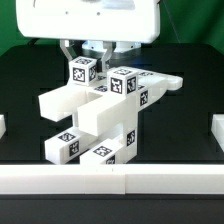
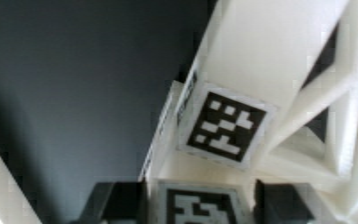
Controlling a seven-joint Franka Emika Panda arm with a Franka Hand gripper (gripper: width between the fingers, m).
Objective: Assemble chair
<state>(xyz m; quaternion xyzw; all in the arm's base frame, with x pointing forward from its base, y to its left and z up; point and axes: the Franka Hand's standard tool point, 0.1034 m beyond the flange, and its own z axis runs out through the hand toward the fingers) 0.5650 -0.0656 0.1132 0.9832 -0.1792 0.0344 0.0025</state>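
The partly built chair stands at the middle of the black table. It is a blocky white structure of bars and panels that carries several black-and-white tags. My gripper hangs over its back part and is shut on a white tagged chair piece, which sits at the structure's upper left in the exterior view. In the wrist view, the dark fingers clamp that piece's tagged face from both sides. Beyond it a slanted white chair bar with a tag shows. Whether the held piece is seated in the structure is hidden.
A low white rail runs along the table's front edge. Short white walls stand at the exterior view's left and right. Black table surface lies around the chair.
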